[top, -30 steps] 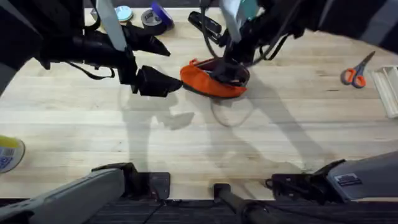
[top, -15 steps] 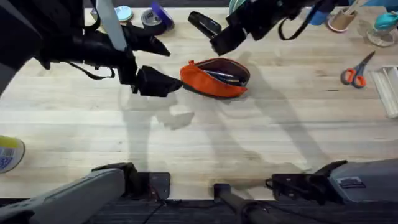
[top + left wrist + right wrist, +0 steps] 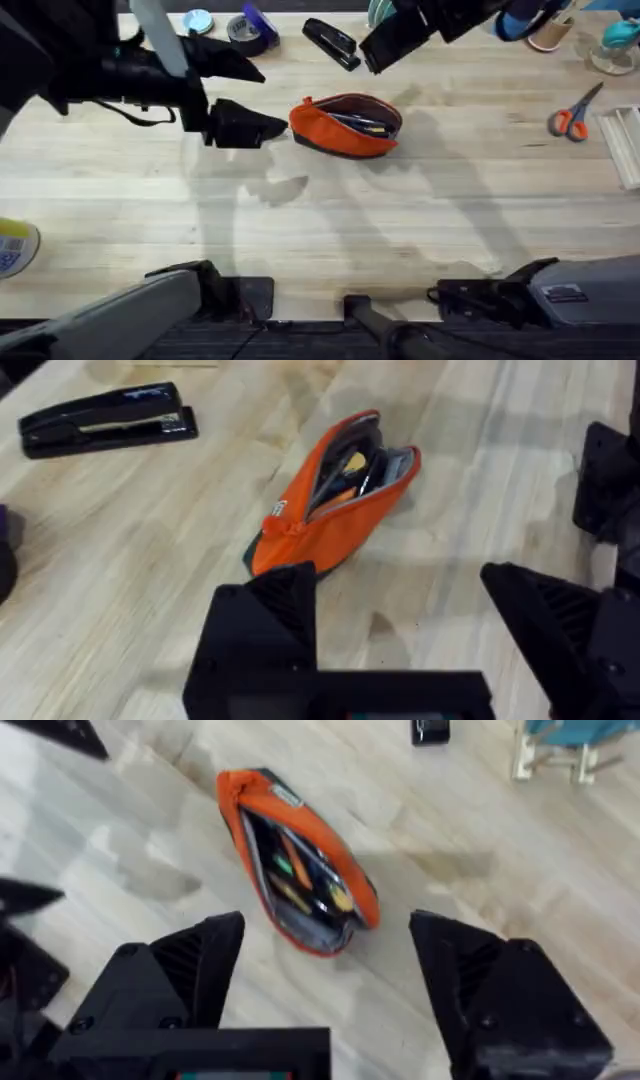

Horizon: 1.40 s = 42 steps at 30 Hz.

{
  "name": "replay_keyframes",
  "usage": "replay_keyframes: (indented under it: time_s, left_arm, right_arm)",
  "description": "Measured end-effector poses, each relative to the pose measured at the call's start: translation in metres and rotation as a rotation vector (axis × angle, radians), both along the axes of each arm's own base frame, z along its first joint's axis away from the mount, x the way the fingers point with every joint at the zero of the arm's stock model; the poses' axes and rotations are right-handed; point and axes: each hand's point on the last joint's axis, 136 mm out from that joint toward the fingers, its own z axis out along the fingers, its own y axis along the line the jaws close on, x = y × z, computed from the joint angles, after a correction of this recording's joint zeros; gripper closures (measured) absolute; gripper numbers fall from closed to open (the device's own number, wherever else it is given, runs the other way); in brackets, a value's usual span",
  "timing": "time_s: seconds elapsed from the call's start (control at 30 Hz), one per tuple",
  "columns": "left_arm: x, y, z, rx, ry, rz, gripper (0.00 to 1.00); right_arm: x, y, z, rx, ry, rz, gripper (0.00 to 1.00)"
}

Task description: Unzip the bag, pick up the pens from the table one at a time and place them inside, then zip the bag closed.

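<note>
Two grippers are in view above the table, and we find both with their fingers spread apart and holding nothing. The bag lies on its side near the middle of the far half of the tabletop, its zip open along the top. The left gripper hangs well above the table, to the left of the bag and not touching the fabric, and in the left wrist view a gap of bare wood separates the fingers from the pouch. The right gripper hangs raised above the table's far edge, well apart from the bag, large and blurred, its outline cut off by the frame. Inside the opening we make out several slim items, the pens among them, in orange, green and yellow tones; individual pens cannot be separated with confidence. A black stapler lies beyond the bag, and orange-handled scissors rest well apart on the right.
</note>
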Motion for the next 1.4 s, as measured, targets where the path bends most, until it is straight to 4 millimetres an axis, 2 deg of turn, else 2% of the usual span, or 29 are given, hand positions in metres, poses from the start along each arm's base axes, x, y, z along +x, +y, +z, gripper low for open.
replay_keyframes:
  time_s: [0.2,0.47,0.87,0.93,1.17,1.3,1.4]
  left_arm:
    - [0.000,0.009,0.003,-0.020,-0.014,0.021,0.008]
    - [-0.004,0.021,0.004,-0.013,-0.054,0.020,0.008]
    - [0.000,0.043,0.003,0.006,-0.129,0.045,0.008]
    - [0.004,0.046,-0.002,-0.012,-0.123,0.046,0.008]
    - [0.025,0.066,-0.035,-0.111,-0.052,0.069,0.008]
    - [0.032,0.071,-0.050,-0.146,-0.031,0.065,0.008]
    - [0.036,0.072,-0.058,-0.158,-0.025,0.062,0.008]
  right_arm:
    - [-0.005,-0.003,0.004,-0.006,0.013,-0.001,0.005]
    - [0.000,0.001,0.007,0.012,-0.006,-0.010,0.005]
    - [-0.008,0.027,0.011,0.031,-0.028,-0.004,0.005]
    - [-0.004,0.030,0.014,0.041,-0.044,-0.010,0.005]
    - [0.009,0.050,0.023,0.103,-0.096,-0.029,0.006]
    - [0.016,0.068,0.020,0.129,-0.106,-0.025,0.005]
    - [0.023,0.082,0.010,0.135,-0.095,-0.022,0.005]
